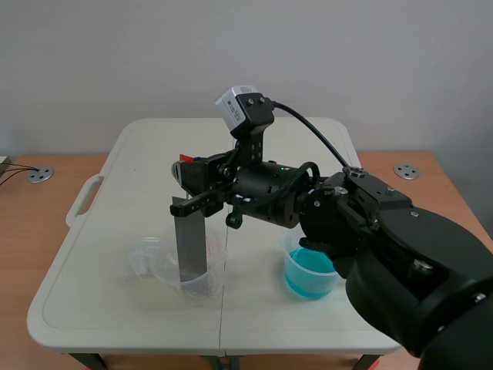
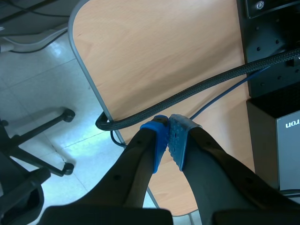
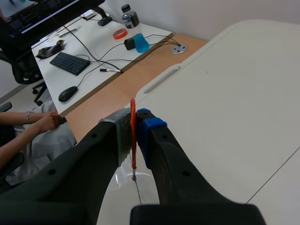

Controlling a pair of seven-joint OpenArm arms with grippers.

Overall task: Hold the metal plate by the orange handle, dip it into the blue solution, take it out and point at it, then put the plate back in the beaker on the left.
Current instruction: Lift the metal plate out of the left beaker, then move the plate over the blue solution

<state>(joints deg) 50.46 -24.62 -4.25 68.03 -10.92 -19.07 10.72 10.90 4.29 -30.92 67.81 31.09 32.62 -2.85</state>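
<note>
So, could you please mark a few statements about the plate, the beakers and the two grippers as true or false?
1. The right gripper is shut on the orange handle of the metal plate. True.
2. The plate's lower end stands in the blue solution. False: it is inside the clear beaker on the left, and the blue solution stands apart, under the right arm.
3. The left gripper is open. False: its pads meet with nothing between them, above a wooden desk.
4. The metal plate hangs about upright. True.
</note>
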